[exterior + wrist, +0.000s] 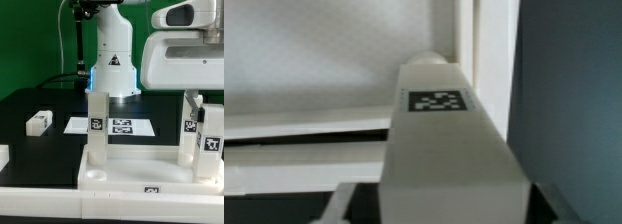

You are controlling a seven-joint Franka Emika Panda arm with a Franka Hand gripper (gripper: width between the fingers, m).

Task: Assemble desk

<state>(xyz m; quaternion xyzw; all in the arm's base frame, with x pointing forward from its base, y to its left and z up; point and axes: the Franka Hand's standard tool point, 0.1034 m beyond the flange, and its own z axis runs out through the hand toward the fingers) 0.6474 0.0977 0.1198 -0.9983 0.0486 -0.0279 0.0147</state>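
**Jaws closed on a right-hand leg**

Exterior view: I see the tabletop panel [110, 172] lying at the near edge of the table [40, 100]. A left leg [97, 125] stands upright on it, and two right legs [189, 130] stand at the exterior view's right. The jaws are at those two; they pinch one. A loose leg [38, 122] lies far left, beside the marker board [112, 126].

Wrist view: only here do I get a close leg [446, 165] and its tag [439, 100].
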